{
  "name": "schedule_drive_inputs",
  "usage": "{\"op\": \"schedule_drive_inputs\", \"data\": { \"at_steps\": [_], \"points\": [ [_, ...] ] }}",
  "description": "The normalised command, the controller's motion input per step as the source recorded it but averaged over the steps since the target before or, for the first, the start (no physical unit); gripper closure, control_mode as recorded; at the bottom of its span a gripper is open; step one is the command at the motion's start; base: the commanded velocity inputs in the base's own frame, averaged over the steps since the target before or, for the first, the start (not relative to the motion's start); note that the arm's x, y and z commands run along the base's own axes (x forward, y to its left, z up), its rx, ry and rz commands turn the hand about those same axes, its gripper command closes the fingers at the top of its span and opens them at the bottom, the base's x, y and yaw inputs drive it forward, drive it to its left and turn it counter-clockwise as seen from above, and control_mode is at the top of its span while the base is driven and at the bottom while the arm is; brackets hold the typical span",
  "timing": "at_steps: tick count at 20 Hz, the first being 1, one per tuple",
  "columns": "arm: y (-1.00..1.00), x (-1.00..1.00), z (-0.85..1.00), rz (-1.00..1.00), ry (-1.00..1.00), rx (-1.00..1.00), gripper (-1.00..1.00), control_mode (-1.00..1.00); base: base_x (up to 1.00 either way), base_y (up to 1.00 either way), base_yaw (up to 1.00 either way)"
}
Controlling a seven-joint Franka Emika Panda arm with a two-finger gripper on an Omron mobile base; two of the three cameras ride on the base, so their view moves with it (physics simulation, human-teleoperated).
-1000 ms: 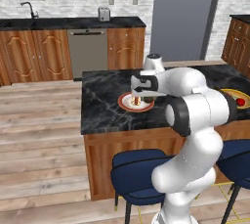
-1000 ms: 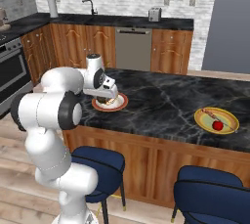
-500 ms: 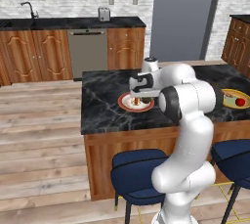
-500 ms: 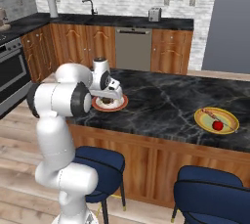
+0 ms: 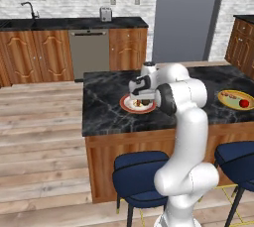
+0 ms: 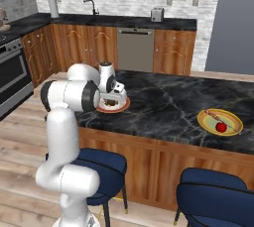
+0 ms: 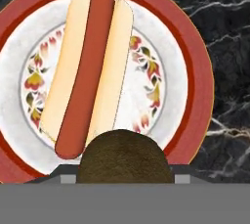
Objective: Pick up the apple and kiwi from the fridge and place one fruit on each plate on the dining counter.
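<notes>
My gripper hovers low over the white plate with a red-brown rim on the dining counter. It is shut on the kiwi, a dull brown fruit at the plate's near edge. A sausage in a bun lies across the plate. From the base views, the gripper sits just above this plate. The red apple rests on the yellowish-tan plate at the counter's right end. The slate fridge stands shut behind.
Two navy stools stand under the counter's near side. Wall counters with a sink, toaster and dishwasher line the back. An oven is on the left.
The arm's elbow has swung up and closer to upright. The hand has stayed over the red-rimmed plate with the kiwi.
</notes>
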Motion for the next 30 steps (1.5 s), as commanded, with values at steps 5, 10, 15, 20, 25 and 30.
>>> {"op": "schedule_drive_inputs", "data": {
  "at_steps": [5,10,15,20,25,30],
  "points": [
    [0.00,0.36,-0.37,0.00,0.00,0.00,-1.00,-1.00,0.00,0.00,0.00],
    [0.00,0.10,-0.18,0.00,-0.05,0.01,-1.00,-1.00,0.00,0.00,0.00],
    [0.00,-0.30,0.39,0.00,-0.11,0.09,-1.00,-1.00,0.00,0.00,0.00],
    [-0.05,-0.55,0.70,-0.01,-0.05,0.13,-1.00,-1.00,0.00,0.00,0.00],
    [-0.10,-0.84,0.70,-0.07,-0.04,0.12,-1.00,-1.00,0.00,0.00,0.00],
    [-0.03,-0.99,0.66,-0.09,-0.14,0.07,-1.00,-1.00,0.00,0.00,0.00]
  ]
}}
